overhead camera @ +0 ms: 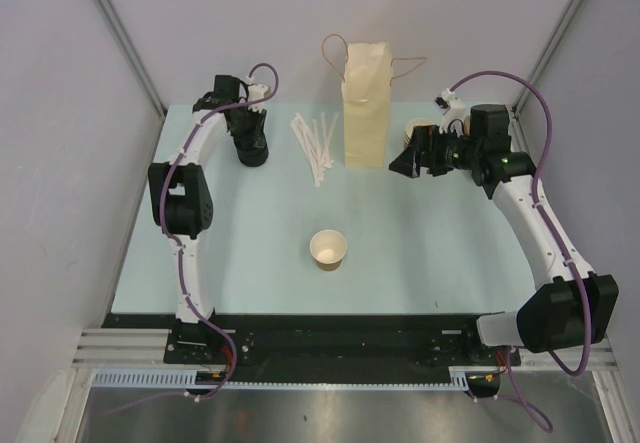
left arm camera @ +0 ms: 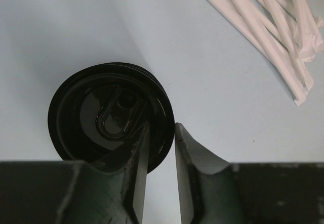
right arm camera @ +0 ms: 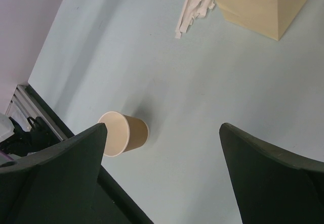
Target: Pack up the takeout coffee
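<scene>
Two jaws of the left gripper (left arm camera: 161,133) stand narrow at the far left, straddling the rim of the top lid on the lids (left arm camera: 101,113), one over the lid and one outside it; whether they pinch it I cannot tell. Such a lid looks thin, light and slick, so the rim is likely the only hold. Right of that lie the straws (overhead camera: 315,148). Nearer, mid-table (overhead camera: 440,253), the cup (overhead camera: 329,248) stands upright, lidless and apart from everything. I judge it light, with a soft paper wall that buckles if squeezed near the open rim, so grip gently across the middle. The bag (overhead camera: 365,113) stands behind, upright and probably easy to topple. The right gripper (right arm camera: 162,168) hovers beside it, wide apart and empty.
</scene>
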Robot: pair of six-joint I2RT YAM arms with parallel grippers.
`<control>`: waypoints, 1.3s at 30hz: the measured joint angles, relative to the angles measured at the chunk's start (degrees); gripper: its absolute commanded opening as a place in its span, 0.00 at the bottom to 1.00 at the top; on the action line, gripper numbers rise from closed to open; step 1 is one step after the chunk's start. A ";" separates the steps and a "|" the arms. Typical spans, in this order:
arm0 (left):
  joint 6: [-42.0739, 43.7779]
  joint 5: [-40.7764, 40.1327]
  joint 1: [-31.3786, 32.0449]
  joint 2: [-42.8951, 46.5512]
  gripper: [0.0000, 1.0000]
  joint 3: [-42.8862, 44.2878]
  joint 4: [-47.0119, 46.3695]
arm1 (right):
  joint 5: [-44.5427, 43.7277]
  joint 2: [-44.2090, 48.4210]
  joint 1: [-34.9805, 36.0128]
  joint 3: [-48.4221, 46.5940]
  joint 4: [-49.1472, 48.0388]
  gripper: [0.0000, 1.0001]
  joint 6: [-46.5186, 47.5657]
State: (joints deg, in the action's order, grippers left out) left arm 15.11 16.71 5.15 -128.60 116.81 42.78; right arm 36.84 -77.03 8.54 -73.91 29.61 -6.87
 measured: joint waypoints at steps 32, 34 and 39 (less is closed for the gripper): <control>2.84 -6.12 3.87 4.68 0.00 -4.39 -4.46 | 0.79 -0.35 0.00 0.02 -0.76 1.00 -0.04; 3.34 -7.17 4.00 4.98 0.00 -4.39 -4.66 | 0.81 -0.35 0.00 0.02 -0.76 1.00 -0.04; 5.01 -9.35 4.11 5.81 0.02 -4.50 -4.68 | 1.07 -0.35 0.00 0.02 -0.79 1.00 -0.09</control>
State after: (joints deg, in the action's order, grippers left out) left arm 20.12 7.35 9.26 -122.78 112.31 38.11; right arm 37.91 -77.38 8.54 -73.89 28.82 -6.96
